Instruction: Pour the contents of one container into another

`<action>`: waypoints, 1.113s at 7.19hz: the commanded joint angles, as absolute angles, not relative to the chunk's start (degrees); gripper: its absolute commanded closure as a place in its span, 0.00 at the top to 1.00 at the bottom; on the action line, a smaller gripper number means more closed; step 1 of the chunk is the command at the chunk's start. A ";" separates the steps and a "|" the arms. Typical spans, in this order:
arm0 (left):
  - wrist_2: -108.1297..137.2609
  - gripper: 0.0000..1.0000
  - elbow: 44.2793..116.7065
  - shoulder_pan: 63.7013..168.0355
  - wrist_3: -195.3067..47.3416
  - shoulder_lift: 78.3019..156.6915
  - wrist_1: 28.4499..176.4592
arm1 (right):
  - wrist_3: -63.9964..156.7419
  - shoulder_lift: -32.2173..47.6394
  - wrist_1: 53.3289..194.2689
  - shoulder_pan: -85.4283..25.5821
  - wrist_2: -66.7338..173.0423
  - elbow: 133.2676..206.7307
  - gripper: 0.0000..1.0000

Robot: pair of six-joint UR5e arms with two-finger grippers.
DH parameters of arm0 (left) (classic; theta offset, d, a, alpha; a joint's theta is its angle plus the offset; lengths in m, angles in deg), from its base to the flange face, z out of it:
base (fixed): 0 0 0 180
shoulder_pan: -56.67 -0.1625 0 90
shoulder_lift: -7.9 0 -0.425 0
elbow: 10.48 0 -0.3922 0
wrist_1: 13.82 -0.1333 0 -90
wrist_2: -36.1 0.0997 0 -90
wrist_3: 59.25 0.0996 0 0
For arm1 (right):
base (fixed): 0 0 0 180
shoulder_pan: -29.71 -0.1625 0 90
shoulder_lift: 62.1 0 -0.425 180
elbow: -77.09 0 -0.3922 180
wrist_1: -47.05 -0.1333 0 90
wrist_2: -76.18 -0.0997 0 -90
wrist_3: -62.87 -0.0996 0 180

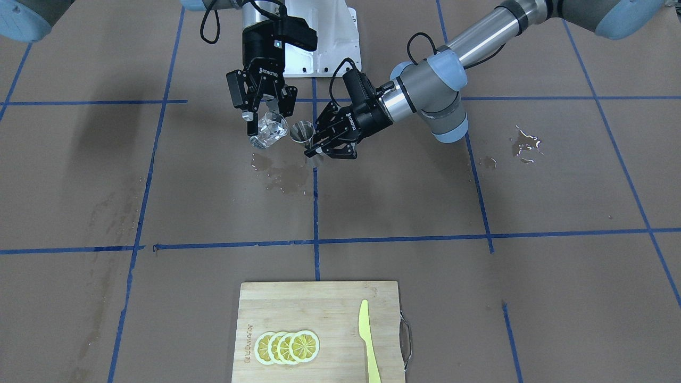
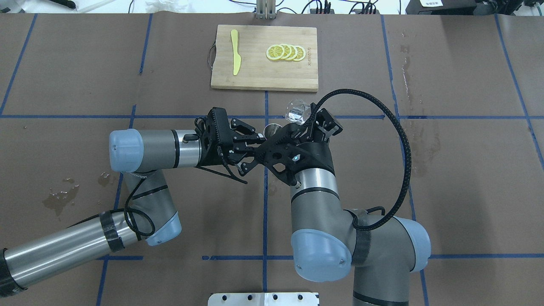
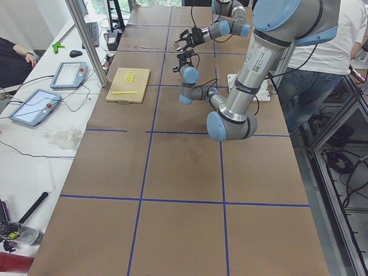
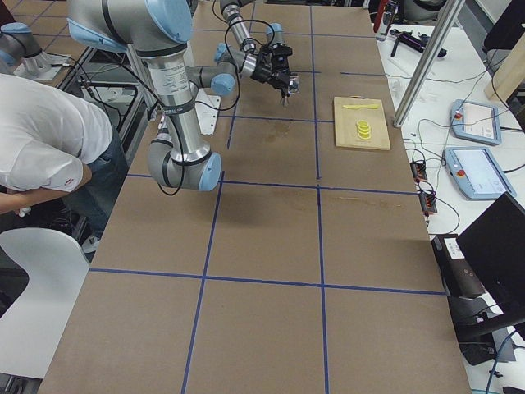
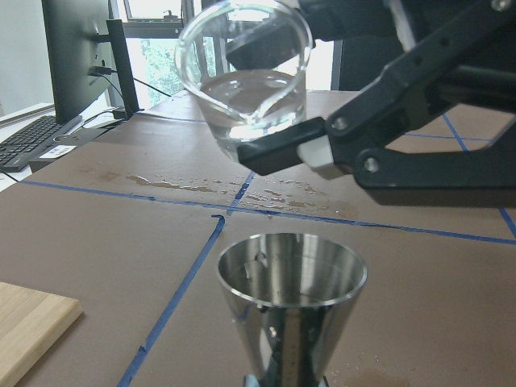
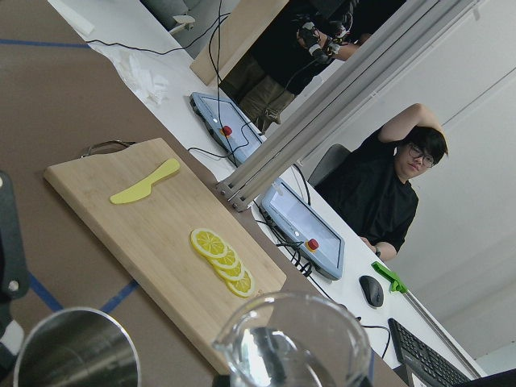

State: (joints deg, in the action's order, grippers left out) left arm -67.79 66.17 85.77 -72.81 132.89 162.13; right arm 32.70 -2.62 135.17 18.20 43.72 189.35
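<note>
We have the right gripper [image 1: 264, 119] clenched on the tilted glass cup [image 1: 267, 133], upper centre of the front view. The cup sits just left of the jigger [image 1: 302, 131] and slightly above its mouth. The left gripper [image 1: 319, 151] grasps the jigger low, mouth up.

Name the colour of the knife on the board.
The knife is pale yellow, clearest in the front-facing view.

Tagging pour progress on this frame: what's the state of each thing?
jigger: upright, looks empty.
glass cup: tilted toward jigger, water inside, no stream visible.
left gripper: shut on jigger.
right gripper: shut on glass cup.
lemon slices: overlapping on cutting board.
table: wet patches.
</note>
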 commanded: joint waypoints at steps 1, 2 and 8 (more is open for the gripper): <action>-67.79 0.00 66.16 85.76 -72.88 132.88 162.13 | 34.30 -2.68 135.29 18.90 44.36 189.24 0.00; -67.79 0.00 66.16 85.76 -72.88 132.88 162.13 | 35.88 -2.68 135.29 18.98 44.45 189.24 0.00; -67.79 0.00 66.25 85.76 -72.88 133.06 162.13 | 40.53 -3.90 139.51 20.21 48.38 189.07 0.00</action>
State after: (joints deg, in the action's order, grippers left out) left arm -67.79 66.24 85.76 -72.88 133.05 162.13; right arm 38.24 -3.08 138.52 19.87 46.68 189.13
